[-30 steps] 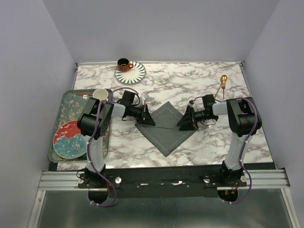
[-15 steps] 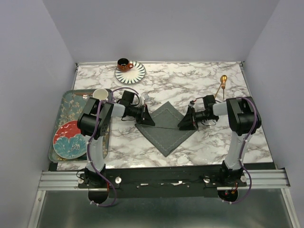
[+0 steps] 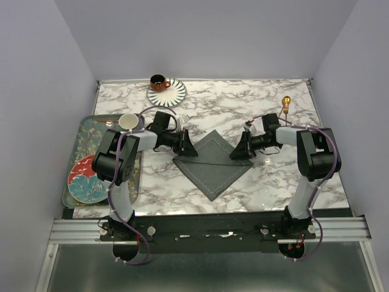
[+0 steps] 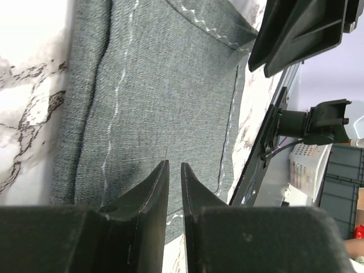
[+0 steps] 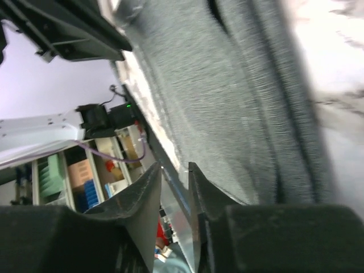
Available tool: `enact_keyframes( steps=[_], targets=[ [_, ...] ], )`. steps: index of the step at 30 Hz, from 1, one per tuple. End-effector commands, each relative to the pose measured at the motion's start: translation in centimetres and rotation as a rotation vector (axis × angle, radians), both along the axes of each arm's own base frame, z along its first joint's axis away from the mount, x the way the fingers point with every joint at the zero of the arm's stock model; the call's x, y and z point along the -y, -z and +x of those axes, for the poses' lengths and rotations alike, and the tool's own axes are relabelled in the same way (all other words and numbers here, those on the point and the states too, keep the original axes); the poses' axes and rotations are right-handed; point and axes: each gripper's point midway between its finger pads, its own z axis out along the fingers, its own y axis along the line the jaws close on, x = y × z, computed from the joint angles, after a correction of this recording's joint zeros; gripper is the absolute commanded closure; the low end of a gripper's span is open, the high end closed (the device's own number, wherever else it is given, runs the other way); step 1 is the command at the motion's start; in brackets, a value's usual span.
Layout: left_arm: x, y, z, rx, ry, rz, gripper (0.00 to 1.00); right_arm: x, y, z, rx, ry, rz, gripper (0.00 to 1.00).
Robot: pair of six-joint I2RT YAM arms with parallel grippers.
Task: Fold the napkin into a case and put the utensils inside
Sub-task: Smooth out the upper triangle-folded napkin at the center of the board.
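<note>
Logging both claws nearly pressed together: we see left gripper (image 4: 174, 164) and right gripper (image 5: 174, 166) at opposite sides of the napkin (image 3: 213, 167).

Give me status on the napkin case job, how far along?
Early. Done: the napkin lies as a diamond mid-table, at least one fold layered along its edge in the wrist views. In hand: left gripper and right gripper sit at its side corners, jaws nearly closed; whether they pinch cloth I cannot tell. Left: no narrow case yet, and the gold utensil lies far right, outside it.
</note>
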Motion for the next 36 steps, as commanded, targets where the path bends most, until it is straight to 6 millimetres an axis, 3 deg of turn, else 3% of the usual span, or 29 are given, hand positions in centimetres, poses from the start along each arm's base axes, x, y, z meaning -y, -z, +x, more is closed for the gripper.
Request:
enact_keyframes(
  steps=[1,6,14,20,24,26,31,36],
  targets=[
    [-0.9,3.8,-1.3,-0.090,-0.010,0.056,0.77,1.2,3.6,0.1,-0.030,-0.002,-0.183,0.70],
    [-1.9,7.5,-2.2,-0.198,-0.035,0.089,0.80,2.9,6.1,0.3,-0.065,-0.010,-0.368,0.82],
    [-2.1,8.0,-2.8,-0.213,-0.019,0.101,0.82,4.0,6.7,1.5,-0.005,-0.043,-0.521,0.85],
    [-1.4,6.4,-4.9,-0.147,0.057,0.107,0.81,3.5,5.1,3.9,0.119,-0.087,-0.515,0.81],
    [-0.7,3.7,-5.8,-0.027,0.124,0.122,0.78,3.0,2.0,6.0,0.254,-0.122,-0.489,0.76],
    [-0.6,2.7,-6.0,0.010,0.153,0.135,0.75,3.0,0.8,6.1,0.287,-0.144,-0.484,0.73],
    [-1.3,0.3,-1.9,0.247,0.150,0.254,0.74,3.7,-0.2,6.0,0.347,-0.184,-0.512,0.68],
    [-2.0,1.7,-0.9,0.215,0.168,0.339,0.74,4.1,0.4,5.8,0.361,-0.215,-0.529,0.55]
  ],
)
